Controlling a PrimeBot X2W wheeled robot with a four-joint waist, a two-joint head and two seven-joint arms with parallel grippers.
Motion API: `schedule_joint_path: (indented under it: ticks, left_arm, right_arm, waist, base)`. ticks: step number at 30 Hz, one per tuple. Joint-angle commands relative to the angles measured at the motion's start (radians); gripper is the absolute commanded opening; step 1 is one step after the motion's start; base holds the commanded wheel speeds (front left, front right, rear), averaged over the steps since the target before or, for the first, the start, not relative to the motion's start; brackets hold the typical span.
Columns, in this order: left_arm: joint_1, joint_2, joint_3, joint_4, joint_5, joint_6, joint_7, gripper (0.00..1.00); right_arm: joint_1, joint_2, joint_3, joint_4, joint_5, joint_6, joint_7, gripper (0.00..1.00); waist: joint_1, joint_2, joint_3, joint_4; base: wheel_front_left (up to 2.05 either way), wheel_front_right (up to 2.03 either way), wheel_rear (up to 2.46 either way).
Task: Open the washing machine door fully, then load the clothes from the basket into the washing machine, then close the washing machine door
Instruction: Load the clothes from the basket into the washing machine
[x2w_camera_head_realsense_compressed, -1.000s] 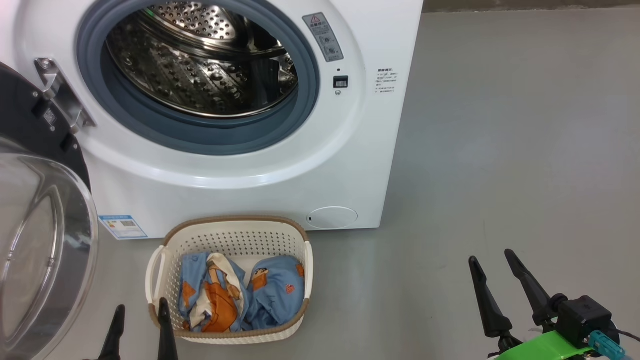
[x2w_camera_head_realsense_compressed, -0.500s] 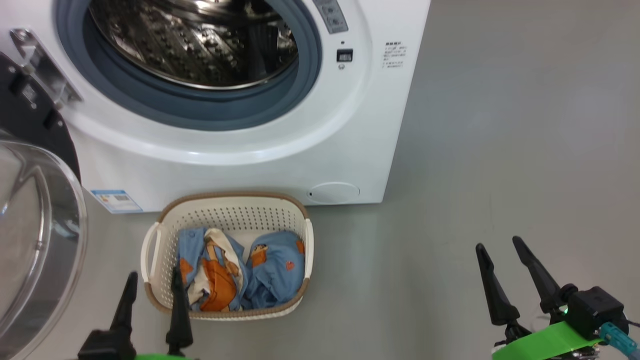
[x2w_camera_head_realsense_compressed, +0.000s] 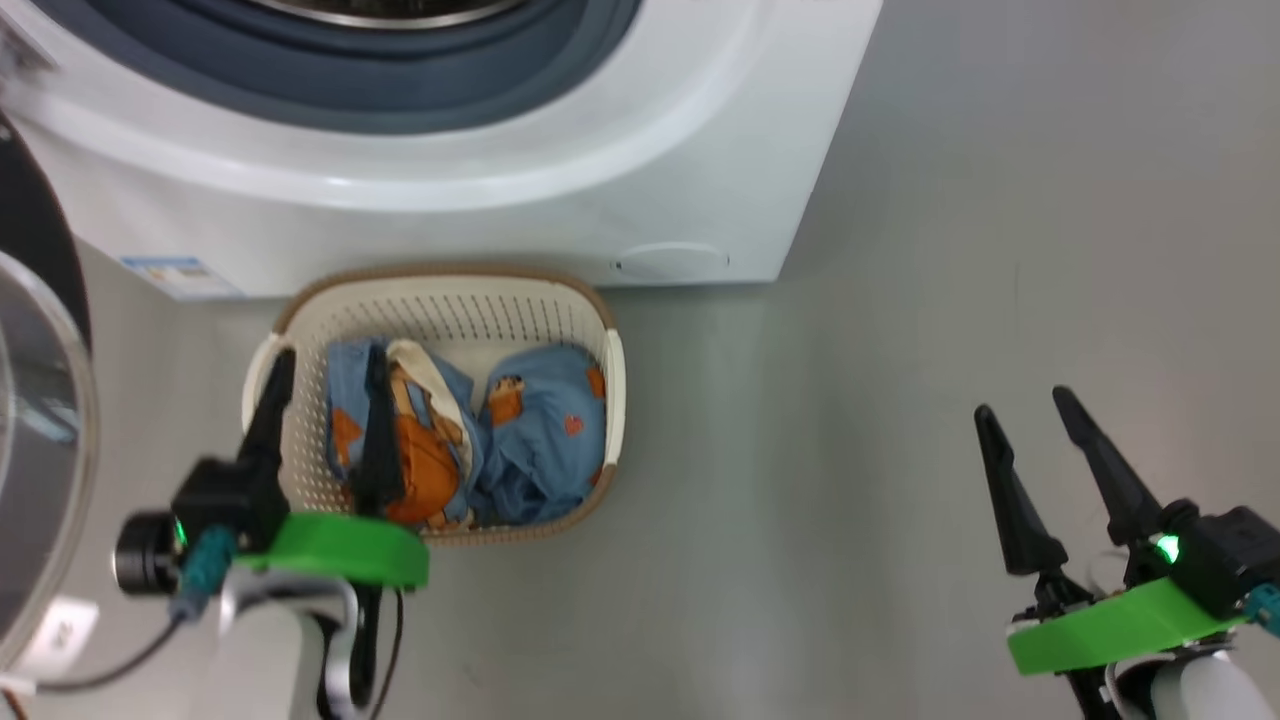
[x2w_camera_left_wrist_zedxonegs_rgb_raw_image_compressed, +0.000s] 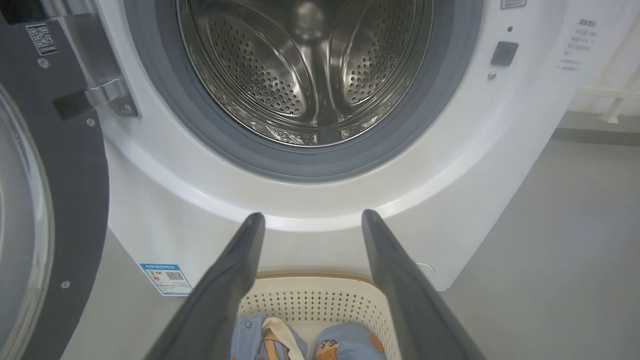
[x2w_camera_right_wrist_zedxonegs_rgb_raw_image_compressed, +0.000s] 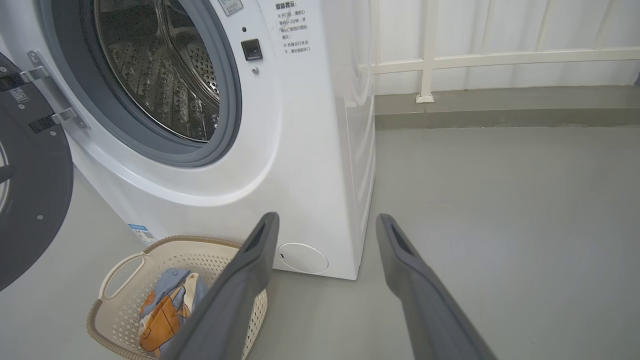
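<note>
Before the robot, the left gripper (x2w_camera_head_realsense_compressed: 331, 350) hangs spread and empty over the small cream perforated plastic basket (x2w_camera_head_realsense_compressed: 440, 272), the light blue cartoon-printed clothes (x2w_camera_head_realsense_compressed: 540, 440) below and slightly right of its tips (the right gripper (x2w_camera_head_realsense_compressed: 1022, 401), also spread, is well apart). Beyond, the big white washing machine (x2w_camera_head_realsense_compressed: 500, 200) has its black-framed round door (x2w_camera_head_realsense_compressed: 35, 240) swung left.

Both arms end in long, tapering dark jaws, matt and pointed like beaks. Behind the left pair sits a bright green collar (x2w_camera_head_realsense_compressed: 340, 548), a boxy black housing (x2w_camera_head_realsense_compressed: 225, 495) with a small green light (x2w_camera_head_realsense_compressed: 180, 530), and a teal plug (x2w_camera_head_realsense_compressed: 203, 562) trailing a thin black cable (x2w_camera_head_realsense_compressed: 135, 652); the forearm (x2w_camera_head_realsense_compressed: 265, 650) is pale glossy white
</note>
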Motion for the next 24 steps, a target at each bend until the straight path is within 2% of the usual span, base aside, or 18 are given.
schedule_joint_path:
  ticks: [1, 14, 24]
  left_arm:
    - [-0.073, 0.018, 0.030, 0.014, -0.003, -0.011, -0.004, 1.00]
    - [-0.339, 0.033, 0.029, 0.215, 0.002, -0.029, -0.006, 1.00]
    - [-0.513, 0.053, 0.026, 0.462, 0.000, -0.038, 0.013, 1.00]
  right_arm:
    - [-0.028, -0.018, 0.022, -0.034, 0.017, 0.002, -0.012, 1.00]
    - [-0.100, -0.036, 0.015, -0.070, 0.040, 0.002, -0.012, 1.00]
    - [-0.129, -0.042, 0.007, -0.096, 0.047, 0.002, -0.012, 1.00]
  waist:
    - [0.0000, 0.0000, 0.138, -0.004]
    - [0.0000, 0.0000, 0.352, -0.026]
    - [0.0000, 0.0000, 0.498, -0.036]
  base:
    - [0.00, 0.00, 0.00]
    - [0.00, 0.00, 0.00]
    - [0.00, 0.00, 0.00]
